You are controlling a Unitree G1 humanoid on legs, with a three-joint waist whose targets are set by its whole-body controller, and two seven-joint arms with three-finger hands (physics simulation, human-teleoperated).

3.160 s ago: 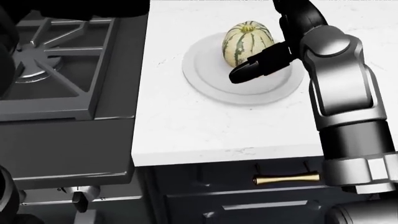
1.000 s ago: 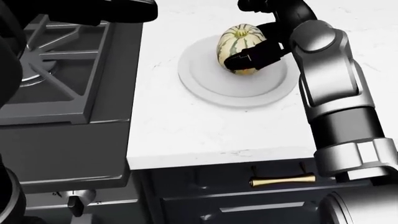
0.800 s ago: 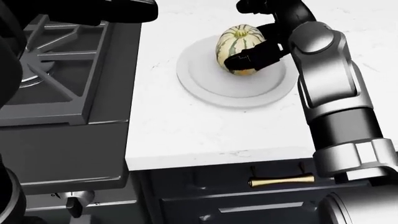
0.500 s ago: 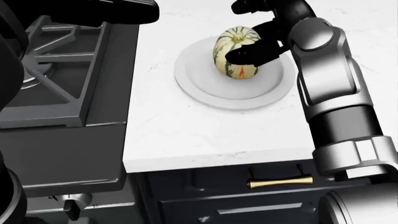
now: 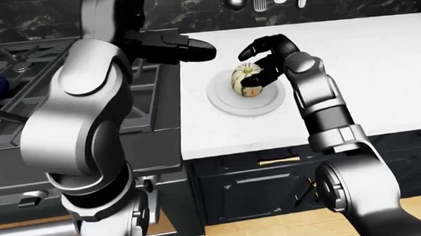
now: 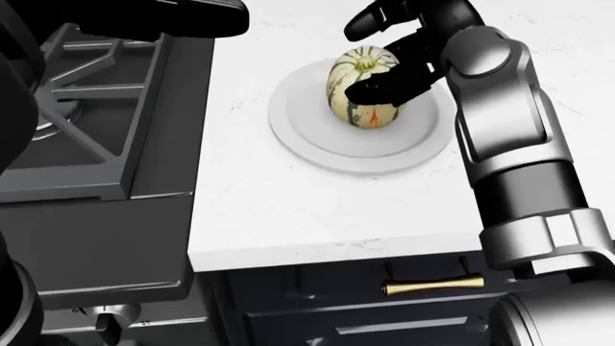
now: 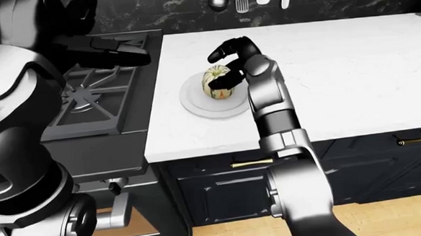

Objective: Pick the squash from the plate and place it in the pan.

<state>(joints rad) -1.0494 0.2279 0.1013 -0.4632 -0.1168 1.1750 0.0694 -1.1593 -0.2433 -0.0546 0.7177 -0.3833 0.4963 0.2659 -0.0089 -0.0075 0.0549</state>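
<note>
Striped cream-and-green squash (image 6: 363, 88) is sitting on the round white plate (image 6: 317, 148) on the white marble countertop (image 6: 288, 209), with the right hand (image 6: 389, 54) clamping its black fingers around it.

Robot body: silver-grey and black humanoid arms, three-finger black hands.

Right arm (image 5: 318, 99): smooth metallic silver shells over the forearm and upper segment, joined by a dark charcoal cylindrical section and a lighter faceted collar with blocky ribs at its 6 o'clock end; a large rounded grey shoulder housing follows. Right hand (image 6: 389, 61): matte black, thick rounded fingers (image 6: 370, 90), no markings legible. Left arm (image 5: 77, 119): bulkier silver shells with recessed panel outlines, black joint rings between segments, silver forearm ending in the black left hand (image 5: 185, 48). No cables or screws discernible.
</note>
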